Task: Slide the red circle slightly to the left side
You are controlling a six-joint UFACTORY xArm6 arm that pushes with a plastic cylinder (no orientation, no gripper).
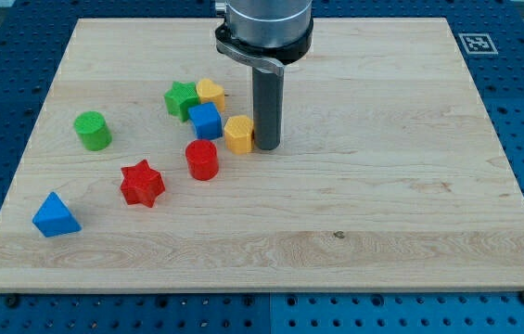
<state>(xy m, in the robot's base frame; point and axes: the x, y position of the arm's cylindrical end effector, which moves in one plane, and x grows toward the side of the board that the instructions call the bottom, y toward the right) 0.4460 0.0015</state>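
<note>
The red circle (202, 160) is a short red cylinder standing on the wooden board (382, 204), left of centre. My tip (267, 145) rests on the board to the circle's upper right. It touches or nearly touches the right side of a yellow hexagon block (238, 134), which lies between the tip and the red circle.
A blue cube (205, 122), a green star (181, 99) and a yellow block (210, 91) cluster above the red circle. A red star (142, 183) lies to its lower left. A green cylinder (93, 131) and a blue triangle (55, 215) sit further left.
</note>
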